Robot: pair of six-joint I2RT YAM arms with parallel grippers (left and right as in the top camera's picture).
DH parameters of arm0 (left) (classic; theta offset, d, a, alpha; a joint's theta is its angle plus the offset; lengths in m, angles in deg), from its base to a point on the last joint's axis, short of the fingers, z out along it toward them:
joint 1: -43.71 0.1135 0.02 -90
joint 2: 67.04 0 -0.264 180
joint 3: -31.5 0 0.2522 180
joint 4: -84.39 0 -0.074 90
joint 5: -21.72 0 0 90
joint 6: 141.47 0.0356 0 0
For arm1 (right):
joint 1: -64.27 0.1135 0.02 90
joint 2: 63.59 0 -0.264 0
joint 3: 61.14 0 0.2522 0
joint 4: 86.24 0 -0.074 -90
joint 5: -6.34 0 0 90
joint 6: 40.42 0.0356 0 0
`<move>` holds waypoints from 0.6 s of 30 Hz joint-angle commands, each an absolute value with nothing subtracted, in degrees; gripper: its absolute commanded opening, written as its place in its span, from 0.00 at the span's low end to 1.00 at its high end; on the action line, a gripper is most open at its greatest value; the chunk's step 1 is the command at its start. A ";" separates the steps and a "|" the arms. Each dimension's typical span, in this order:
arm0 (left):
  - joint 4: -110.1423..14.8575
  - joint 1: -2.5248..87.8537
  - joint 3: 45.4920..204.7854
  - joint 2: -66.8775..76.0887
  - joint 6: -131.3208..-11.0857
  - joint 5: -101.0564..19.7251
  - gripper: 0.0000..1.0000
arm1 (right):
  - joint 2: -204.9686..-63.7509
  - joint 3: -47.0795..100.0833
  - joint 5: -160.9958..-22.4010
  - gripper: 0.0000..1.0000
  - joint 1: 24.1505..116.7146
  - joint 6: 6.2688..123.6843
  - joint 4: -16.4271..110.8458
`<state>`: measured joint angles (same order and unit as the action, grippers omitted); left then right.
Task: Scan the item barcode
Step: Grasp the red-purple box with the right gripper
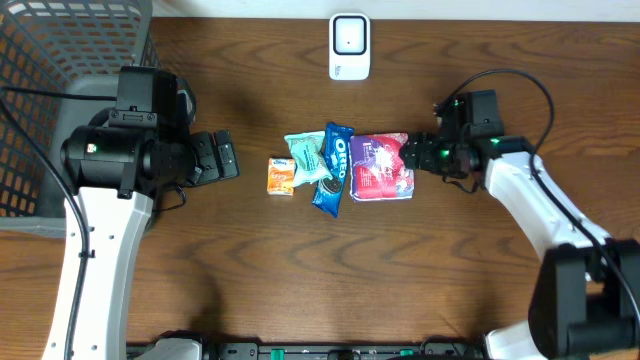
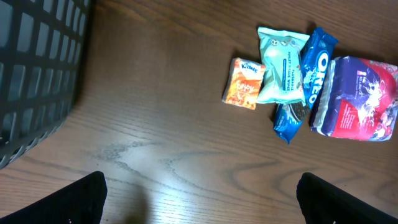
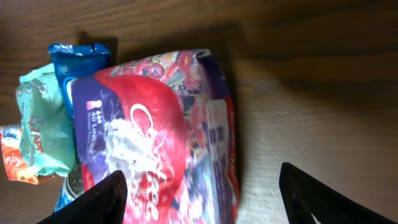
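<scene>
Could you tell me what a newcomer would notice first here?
The bright snack packets huddled mid-table, chiefly the red and purple bag beside the blue Oreo pack. The right end effector stands open at that bag, and a white scanner sits at the far edge.

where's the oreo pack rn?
Overhead view, mid-table: the Oreo pack lies between the teal packet on the left-arm side and the red-and-purple bag on the right-arm side.
</scene>
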<state>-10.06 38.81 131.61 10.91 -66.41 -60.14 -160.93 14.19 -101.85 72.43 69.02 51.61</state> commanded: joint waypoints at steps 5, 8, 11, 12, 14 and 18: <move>-9.88 38.94 132.74 10.82 -65.64 -61.08 0.98 | -167.77 14.69 -112.36 0.74 73.37 67.12 55.57; -9.88 38.94 132.74 10.82 -65.66 -61.08 0.98 | -169.74 14.69 -112.36 0.74 73.37 67.10 56.18; -9.88 38.94 132.74 10.82 -65.66 -61.08 0.98 | -171.31 14.69 -112.21 0.68 73.37 67.10 56.55; -9.88 38.94 132.74 10.82 -65.66 -61.08 0.98 | -171.61 14.69 -112.17 0.62 73.37 67.10 56.66; -9.88 38.94 132.74 10.82 -65.64 -61.08 0.98 | -172.21 14.69 -111.32 0.47 73.37 67.10 56.71; -9.88 38.94 132.74 10.82 -65.66 -61.08 0.98 | -172.47 14.69 -110.75 0.43 73.37 67.05 56.71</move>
<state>-10.06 38.78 131.61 10.91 -66.41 -60.14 -171.00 14.19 -110.99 73.13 67.77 56.90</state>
